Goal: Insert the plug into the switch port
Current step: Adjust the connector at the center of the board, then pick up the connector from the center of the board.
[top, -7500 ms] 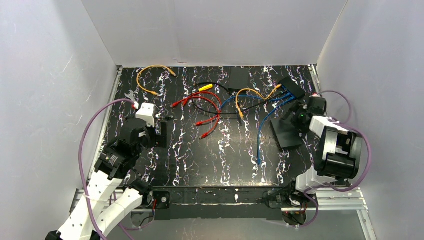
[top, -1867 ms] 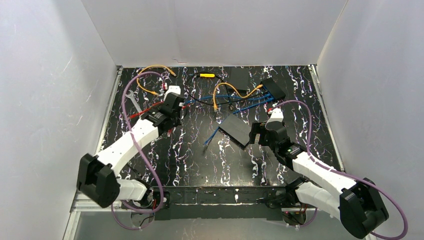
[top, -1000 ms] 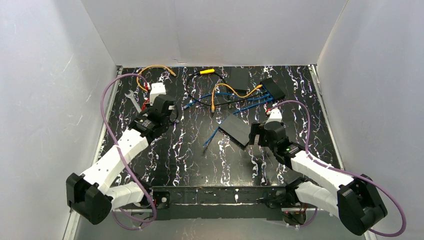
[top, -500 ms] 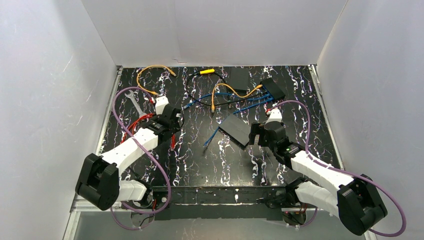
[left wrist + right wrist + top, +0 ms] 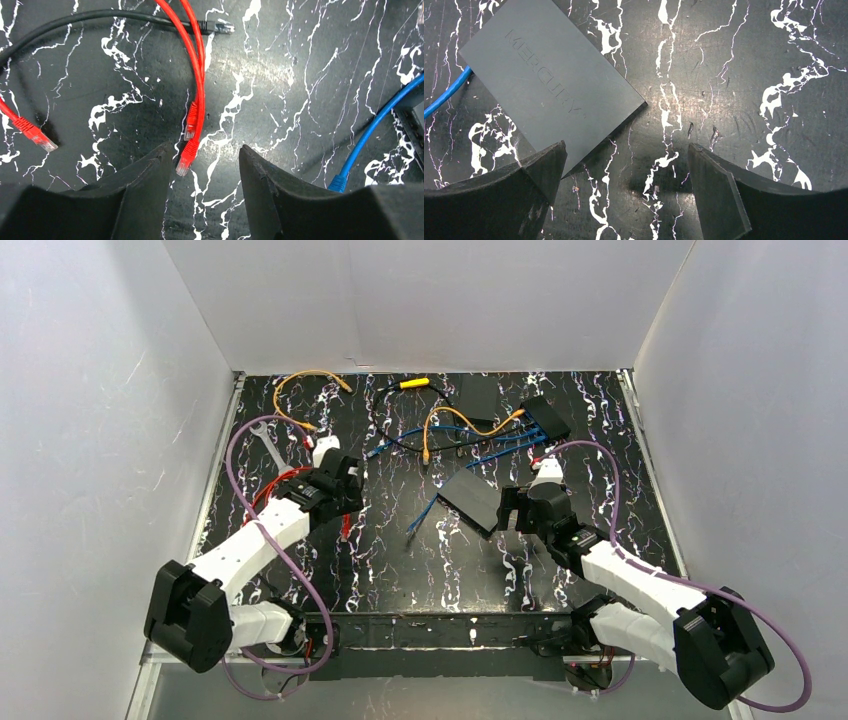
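L gripper (image 5: pixel 205 150) open, nothing held; red plug (image 5: pixel 183 164) lay on table (image 5: pixel 300 75) betw. its fingertips. R gripper (image 5: pixel 626 146) wide open, empty, corner of switch (image 5: pixel 549 85) betw. fingers; blue cable (image 5: pixel 444 97) at switch's far end.

Your bench (image 5: pixel 300 75) is black, veined with white like marble. On it you see red cables (image 5: pixel 197 75) tipped with clear plugs, a black cable (image 5: pixel 100 17) and a blue cable (image 5: pixel 370 135). The switch (image 5: pixel 554 85) is plain matt dark grey with lettering in the same grey. Your jaws are black, and the arms (image 5: pixel 250 545) are white.
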Motion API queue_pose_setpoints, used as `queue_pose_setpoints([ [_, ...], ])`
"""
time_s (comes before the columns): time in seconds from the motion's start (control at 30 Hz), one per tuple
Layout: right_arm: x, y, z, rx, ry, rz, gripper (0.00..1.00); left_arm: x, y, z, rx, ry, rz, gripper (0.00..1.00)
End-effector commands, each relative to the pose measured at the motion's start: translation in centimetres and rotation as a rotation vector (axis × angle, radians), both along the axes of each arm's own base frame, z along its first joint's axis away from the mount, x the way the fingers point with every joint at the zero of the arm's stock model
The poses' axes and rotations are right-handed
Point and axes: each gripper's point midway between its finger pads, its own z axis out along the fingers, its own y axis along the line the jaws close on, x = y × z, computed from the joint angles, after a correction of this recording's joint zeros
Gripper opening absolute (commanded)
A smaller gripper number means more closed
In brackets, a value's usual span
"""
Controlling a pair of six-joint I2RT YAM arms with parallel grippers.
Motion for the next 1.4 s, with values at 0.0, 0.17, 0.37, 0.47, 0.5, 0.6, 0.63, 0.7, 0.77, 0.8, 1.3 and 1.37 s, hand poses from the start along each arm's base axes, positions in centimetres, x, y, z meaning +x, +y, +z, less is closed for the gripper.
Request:
queue_pose_setpoints([
  [0.0,0.8,0.7,1.0,0.029,-0.044,0.004,0.99,-1.5,0.1,-2.0,0.008,0.093,-0.031,0.47],
  [0.17,0.8,0.6,1.0,0.025,-0.044,0.0,0.99,-1.2,0.1,-4.0,0.049,0.149,-0.023,0.38],
  [0.37,0.8,0.6,1.0,0.028,-0.043,0.003,0.99,-1.8,1.0,-6.0,0.09,0.196,0.003,0.33],
  [0.47,0.8,0.6,1.0,0.026,-0.043,0.002,0.99,-2.3,1.0,-7.0,0.089,0.23,0.004,0.31],
  [0.5,0.8,0.6,1.0,0.026,-0.043,0.002,0.99,-2.4,0.9,-7.2,0.087,0.239,0.004,0.31],
  [0.6,0.8,0.6,0.9,0.024,-0.041,0.001,0.99,-3.0,0.6,-8.0,0.068,0.27,0.0,0.29],
  [0.63,0.8,0.6,0.9,0.024,-0.041,0.0,0.99,-3.2,0.5,-8.2,0.061,0.279,0.0,0.28],
  [0.7,0.8,0.6,0.9,0.024,-0.041,-0.001,0.99,-3.7,0.5,-8.5,0.05,0.292,0.001,0.25],
  [0.77,0.8,0.6,0.8,0.023,-0.038,0.001,0.99,-4.1,0.5,-8.8,0.04,0.296,0.004,0.18],
  [0.8,0.8,0.7,0.8,0.024,-0.037,0.003,0.99,-4.2,0.4,-8.8,0.032,0.298,0.002,0.15],
  [1.3,0.6,2.5,2.6,0.055,-0.072,0.128,0.98,-2.5,-2.5,-0.7,-0.151,0.182,-0.003,0.0],
  [1.37,0.6,3.3,3.8,0.076,-0.105,0.179,0.96,-2.1,-3.0,0.9,-0.184,0.166,0.016,0.0],
])
